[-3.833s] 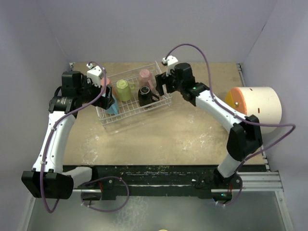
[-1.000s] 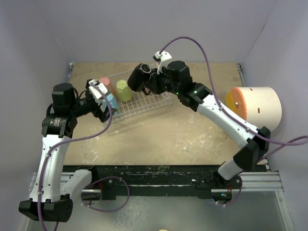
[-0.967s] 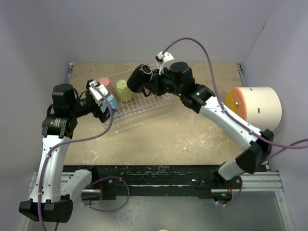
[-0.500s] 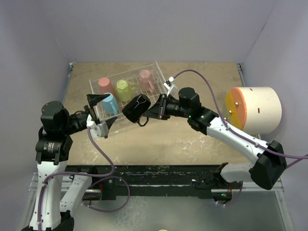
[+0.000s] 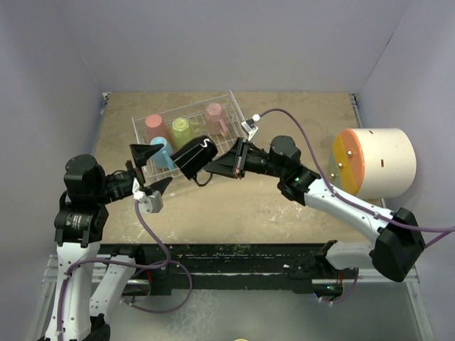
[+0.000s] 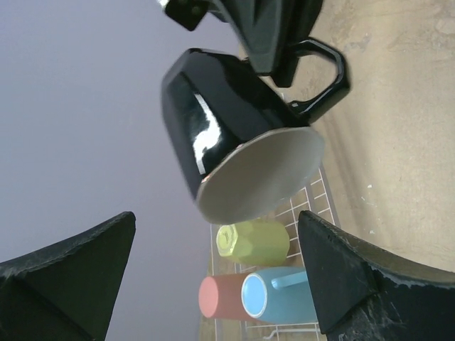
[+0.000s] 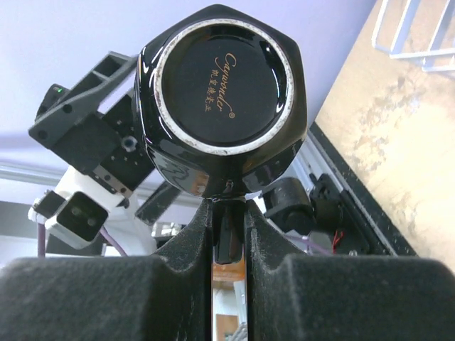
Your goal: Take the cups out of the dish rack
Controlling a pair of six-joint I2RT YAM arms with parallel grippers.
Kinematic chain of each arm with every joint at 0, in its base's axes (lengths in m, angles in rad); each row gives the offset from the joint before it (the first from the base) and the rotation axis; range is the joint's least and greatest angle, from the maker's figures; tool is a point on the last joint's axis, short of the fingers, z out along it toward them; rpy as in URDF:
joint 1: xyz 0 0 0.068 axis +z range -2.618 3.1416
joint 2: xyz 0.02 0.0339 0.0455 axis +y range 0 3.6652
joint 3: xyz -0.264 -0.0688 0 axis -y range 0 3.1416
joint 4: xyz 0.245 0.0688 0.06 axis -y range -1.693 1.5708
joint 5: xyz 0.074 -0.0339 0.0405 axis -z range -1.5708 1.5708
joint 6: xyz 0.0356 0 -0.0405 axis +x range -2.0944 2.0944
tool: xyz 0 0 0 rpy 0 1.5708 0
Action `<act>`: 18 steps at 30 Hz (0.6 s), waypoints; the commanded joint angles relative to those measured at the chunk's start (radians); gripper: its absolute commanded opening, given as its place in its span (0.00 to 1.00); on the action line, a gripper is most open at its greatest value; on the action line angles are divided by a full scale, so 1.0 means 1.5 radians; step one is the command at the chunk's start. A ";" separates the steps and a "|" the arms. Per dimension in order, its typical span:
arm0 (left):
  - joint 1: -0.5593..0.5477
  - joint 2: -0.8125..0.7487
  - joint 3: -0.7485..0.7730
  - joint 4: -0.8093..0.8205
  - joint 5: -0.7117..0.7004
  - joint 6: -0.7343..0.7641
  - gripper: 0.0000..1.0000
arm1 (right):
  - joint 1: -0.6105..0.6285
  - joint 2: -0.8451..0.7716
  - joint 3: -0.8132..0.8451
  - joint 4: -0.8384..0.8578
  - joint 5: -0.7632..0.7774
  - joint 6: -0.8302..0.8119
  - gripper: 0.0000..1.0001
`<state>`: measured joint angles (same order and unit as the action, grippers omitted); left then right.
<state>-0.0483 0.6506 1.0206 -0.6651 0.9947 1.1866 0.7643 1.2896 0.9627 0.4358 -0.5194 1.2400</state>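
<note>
My right gripper [image 5: 217, 169] is shut on the handle of the black cup [image 5: 192, 156] and holds it on its side in the air, in front of the dish rack [image 5: 234, 106]. In the right wrist view the handle [image 7: 227, 234] is pinched between the fingers below the cup's base [image 7: 224, 85]. My left gripper [image 5: 151, 170] stands open just left of the cup, whose pale mouth [image 6: 259, 177] faces it between the fingers without touching. The coral-red [image 5: 154, 126], yellow-green [image 5: 183, 129], light pink [image 5: 215, 117] and light blue [image 5: 162, 153] cups sit in the rack.
A big cream cylinder with an orange-yellow face [image 5: 373, 160] lies at the table's right edge. Purple walls close in the back and both sides. The rack's wire grid [image 6: 313, 195] lies just behind the held cup.
The right gripper lifted the black cup out of the rack and carried it forward and left. In the last half second it edged closer to the open left gripper, which had pulled back from the rack.
</note>
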 commanded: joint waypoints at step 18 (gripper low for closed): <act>-0.002 0.008 0.029 -0.021 0.000 -0.154 1.00 | -0.194 -0.091 -0.323 0.550 -0.005 0.488 0.00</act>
<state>-0.0483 0.6384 1.0164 -0.6861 0.9344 1.0115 0.4160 1.2331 0.4038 1.0660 -0.4892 1.9598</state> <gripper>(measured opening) 0.992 0.159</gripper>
